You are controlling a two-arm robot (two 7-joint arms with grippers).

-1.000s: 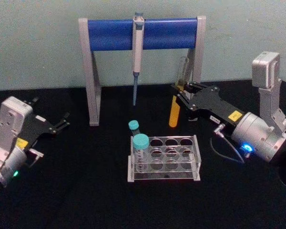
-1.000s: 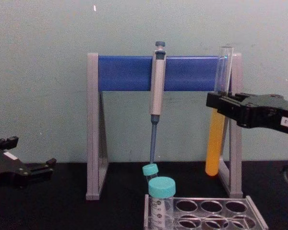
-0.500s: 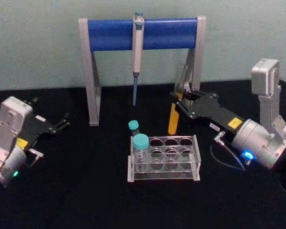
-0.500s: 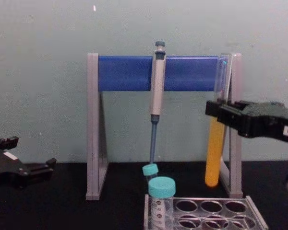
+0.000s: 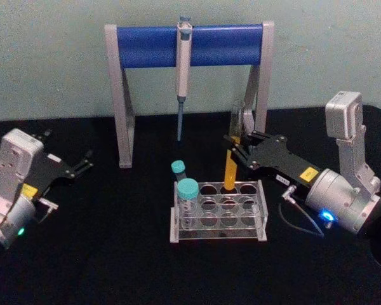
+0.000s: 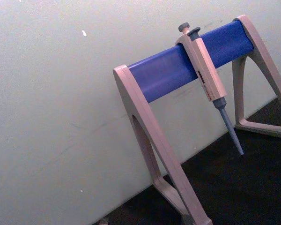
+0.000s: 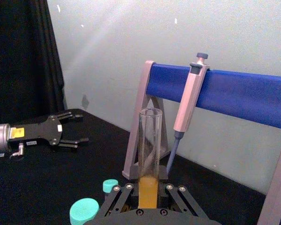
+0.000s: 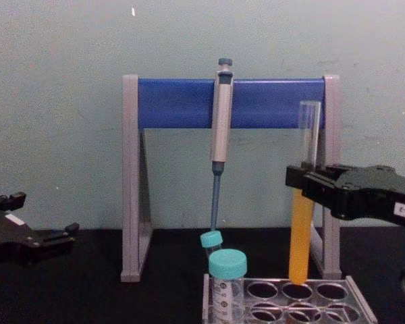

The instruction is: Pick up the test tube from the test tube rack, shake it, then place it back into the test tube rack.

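The test tube (image 5: pixel 231 162) is a tall clear tube with orange-yellow liquid in its lower half, held upright. My right gripper (image 5: pixel 236 143) is shut on it around mid-height, seen from the side in the chest view (image 8: pixel 304 183). The tube's (image 8: pixel 301 229) rounded bottom sits at the mouth of the middle hole in the back row of the clear test tube rack (image 5: pixel 217 236). In the right wrist view the tube (image 7: pixel 149 154) rises between my fingers (image 7: pixel 123 194). My left gripper (image 5: pixel 84 163) rests open at the table's left, away from the rack (image 8: pixel 356 294).
Two teal-capped tubes (image 5: pixel 188 189) (image 5: pixel 178 167) stand in the rack's left column. Behind the rack stands a blue-and-grey pipette stand (image 5: pixel 190 44) with a pipette (image 5: pixel 183 70) hanging from its bar. Its right leg (image 5: pixel 259 95) is just behind the held tube.
My right gripper has carried the test tube down and toward the rack; its bottom now reaches the back-row hole. The left arm has not moved.
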